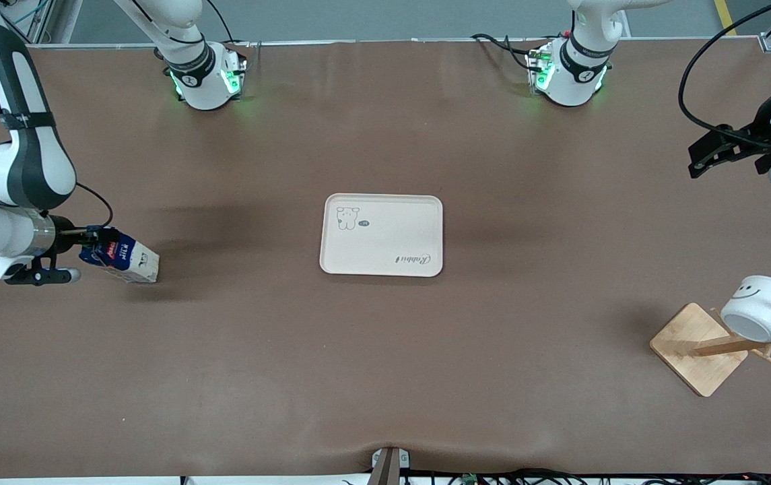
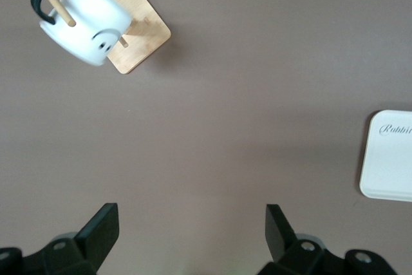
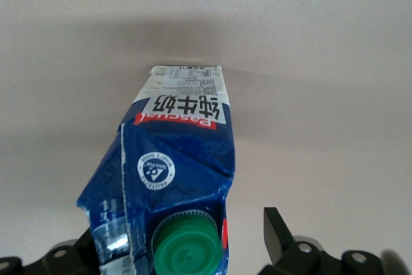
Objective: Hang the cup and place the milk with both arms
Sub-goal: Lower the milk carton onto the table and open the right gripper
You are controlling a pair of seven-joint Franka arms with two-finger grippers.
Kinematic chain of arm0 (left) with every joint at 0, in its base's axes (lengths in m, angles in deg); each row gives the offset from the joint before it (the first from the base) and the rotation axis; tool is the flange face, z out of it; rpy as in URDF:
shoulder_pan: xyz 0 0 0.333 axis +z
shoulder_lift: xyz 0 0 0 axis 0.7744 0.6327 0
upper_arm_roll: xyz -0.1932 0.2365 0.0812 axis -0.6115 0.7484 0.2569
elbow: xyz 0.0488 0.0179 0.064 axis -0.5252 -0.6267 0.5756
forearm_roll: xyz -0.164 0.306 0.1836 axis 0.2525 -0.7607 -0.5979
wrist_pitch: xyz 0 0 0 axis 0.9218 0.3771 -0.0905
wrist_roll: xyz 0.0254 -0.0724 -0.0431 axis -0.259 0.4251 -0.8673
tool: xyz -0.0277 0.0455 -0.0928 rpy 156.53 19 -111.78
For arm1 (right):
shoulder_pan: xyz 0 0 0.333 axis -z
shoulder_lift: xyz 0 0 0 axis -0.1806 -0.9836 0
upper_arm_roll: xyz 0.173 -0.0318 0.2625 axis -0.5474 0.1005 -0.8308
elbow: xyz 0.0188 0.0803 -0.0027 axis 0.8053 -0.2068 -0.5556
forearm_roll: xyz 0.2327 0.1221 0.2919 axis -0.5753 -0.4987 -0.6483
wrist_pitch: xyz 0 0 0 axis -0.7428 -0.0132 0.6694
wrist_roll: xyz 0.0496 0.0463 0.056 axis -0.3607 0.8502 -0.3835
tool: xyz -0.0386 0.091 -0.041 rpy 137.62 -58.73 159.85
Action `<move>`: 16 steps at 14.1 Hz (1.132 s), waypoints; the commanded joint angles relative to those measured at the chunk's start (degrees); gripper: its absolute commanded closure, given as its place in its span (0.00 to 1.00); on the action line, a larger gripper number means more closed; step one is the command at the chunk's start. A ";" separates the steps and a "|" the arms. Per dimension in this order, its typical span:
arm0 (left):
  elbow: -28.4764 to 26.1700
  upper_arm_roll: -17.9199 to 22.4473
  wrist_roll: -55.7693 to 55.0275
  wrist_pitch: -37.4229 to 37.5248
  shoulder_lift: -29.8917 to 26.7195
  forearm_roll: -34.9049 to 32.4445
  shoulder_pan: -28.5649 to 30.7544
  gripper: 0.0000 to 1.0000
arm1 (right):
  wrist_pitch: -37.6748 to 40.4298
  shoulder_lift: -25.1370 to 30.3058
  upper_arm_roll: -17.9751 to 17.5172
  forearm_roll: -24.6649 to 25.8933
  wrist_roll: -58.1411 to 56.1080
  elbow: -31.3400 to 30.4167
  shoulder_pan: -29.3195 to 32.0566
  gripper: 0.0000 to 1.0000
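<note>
The milk (image 1: 126,259) is a blue-and-white carton with a green cap. It stands upright at the right arm's end of the table, its capped top toward my right gripper (image 1: 92,244). In the right wrist view the carton (image 3: 183,152) sits between the jaws of the right gripper (image 3: 183,236). One finger (image 3: 277,230) stands apart from it, so the gripper is open. The cup (image 1: 759,306), white with a smiley face, hangs by its black handle on a wooden rack (image 1: 695,350). It also shows in the left wrist view (image 2: 87,14). My left gripper (image 1: 705,160) is open and empty, up in the air (image 2: 192,230).
A cream tray (image 1: 382,234) with a small drawing lies at the table's middle; its corner shows in the left wrist view (image 2: 389,156). The rack stands at the left arm's end, nearer to the front camera than the tray. The table is covered in brown cloth.
</note>
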State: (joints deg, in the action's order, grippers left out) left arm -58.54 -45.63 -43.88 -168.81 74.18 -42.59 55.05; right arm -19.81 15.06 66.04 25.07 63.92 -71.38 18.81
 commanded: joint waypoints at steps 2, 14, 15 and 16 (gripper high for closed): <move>-5.33 1.78 1.95 -2.50 -4.68 1.15 -1.04 0.00 | 3.89 0.38 -1.34 0.59 -0.39 2.00 0.15 0.00; -4.80 1.16 2.82 -0.22 -4.51 3.18 -1.04 0.00 | 20.08 -1.53 -2.31 0.33 -0.30 25.35 -4.77 0.00; -4.72 0.64 2.74 0.74 -4.51 3.18 -0.96 0.00 | 20.08 -1.81 -2.39 0.42 -0.30 28.79 -5.56 0.00; -4.54 0.37 2.47 1.10 -4.60 3.09 -0.87 0.00 | 20.08 -1.90 -3.00 0.50 -0.13 31.78 -6.26 0.00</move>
State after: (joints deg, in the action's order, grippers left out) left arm -62.65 -45.01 -42.04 -168.93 70.80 -40.47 54.38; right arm -1.37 15.20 63.99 25.05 63.79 -47.83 13.87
